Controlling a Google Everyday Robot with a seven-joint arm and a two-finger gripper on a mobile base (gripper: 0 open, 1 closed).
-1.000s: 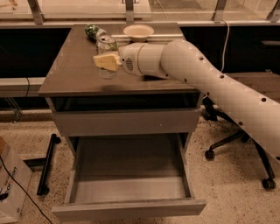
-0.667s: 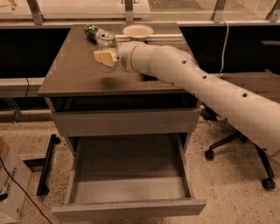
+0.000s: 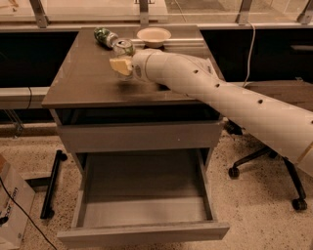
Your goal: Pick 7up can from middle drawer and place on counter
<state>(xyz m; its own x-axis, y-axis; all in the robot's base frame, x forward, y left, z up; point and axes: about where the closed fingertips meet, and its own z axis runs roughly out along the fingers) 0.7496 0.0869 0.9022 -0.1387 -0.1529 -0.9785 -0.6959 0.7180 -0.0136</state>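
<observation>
Office or laboratory workspace. A grey-brown drawer cabinet (image 3: 142, 134), its desk (image 3: 83, 78) bearing a bowl (image 3: 154, 36), stands on a speckled stone-like floor (image 3: 254, 215). The wheeled base of an office chair (image 3: 266, 161) shows at right and a cardboard box (image 3: 12, 210) at lower left. Behind runs a glazed partition (image 3: 88, 7) on metal posts, with a cable (image 3: 251, 49) hanging below it. A white robot arm (image 3: 220, 93) reaches over the desk from the right, its pincer (image 3: 121, 66) above the middle part, near the bowl.
</observation>
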